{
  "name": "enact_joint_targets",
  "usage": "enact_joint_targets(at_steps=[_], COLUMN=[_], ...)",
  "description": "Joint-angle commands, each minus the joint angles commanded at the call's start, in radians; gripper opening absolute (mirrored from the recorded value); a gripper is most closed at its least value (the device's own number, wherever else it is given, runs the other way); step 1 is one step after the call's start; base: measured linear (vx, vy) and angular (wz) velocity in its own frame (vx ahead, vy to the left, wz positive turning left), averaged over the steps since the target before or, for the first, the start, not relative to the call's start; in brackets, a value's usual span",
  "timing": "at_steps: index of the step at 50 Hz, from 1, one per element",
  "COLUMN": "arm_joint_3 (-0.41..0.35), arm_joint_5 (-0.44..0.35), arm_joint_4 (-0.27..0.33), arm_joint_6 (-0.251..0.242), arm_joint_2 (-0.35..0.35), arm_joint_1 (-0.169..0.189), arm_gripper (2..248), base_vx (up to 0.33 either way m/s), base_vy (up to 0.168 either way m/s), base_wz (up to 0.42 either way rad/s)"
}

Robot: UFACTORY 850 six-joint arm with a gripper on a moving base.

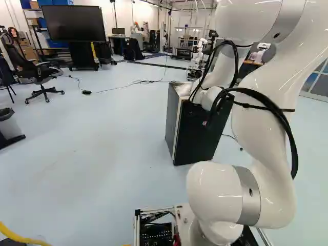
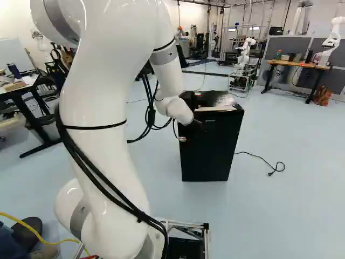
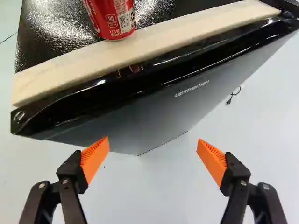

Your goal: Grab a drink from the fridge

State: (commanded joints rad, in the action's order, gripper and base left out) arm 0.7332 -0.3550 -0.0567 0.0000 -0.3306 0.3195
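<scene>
Orange-padded gripper [image 3: 153, 150] stands spread. Reaching too low could jolt the mini-fridge [image 2: 207, 148], centre-right of the right base view, toppling the soda can [image 3: 111, 17].

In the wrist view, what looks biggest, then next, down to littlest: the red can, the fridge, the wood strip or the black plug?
Largest to smallest, as they look there:
1. Fridge
2. Wood strip
3. Red can
4. Black plug

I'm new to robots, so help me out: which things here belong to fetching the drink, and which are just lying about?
For the job:
- gripper
- fridge
- red can on top, probably

Just lying about:
- office chair
- big screen
- yellow cable
</scene>
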Motion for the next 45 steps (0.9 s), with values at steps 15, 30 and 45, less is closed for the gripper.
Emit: enact_joint_targets(at_steps=[15,30,45], arm_joint_3=[-0.078,-0.158,-0.203], arm_joint_5=[-0.069,-0.213,-0.371], arm_joint_4=[0.0,0.0,0.0], arm_joint_6=[0.0,0.0,0.0], arm_joint_2=[0.063,0.13,0.169], arm_joint_1=[0.005,-0.007,-0.042], arm_gripper=[247,247,247], base_vx=[0.0,0.0,0.0], base_vy=[0.0,0.0,0.0], base_wz=[0.0,0.0,0.0])
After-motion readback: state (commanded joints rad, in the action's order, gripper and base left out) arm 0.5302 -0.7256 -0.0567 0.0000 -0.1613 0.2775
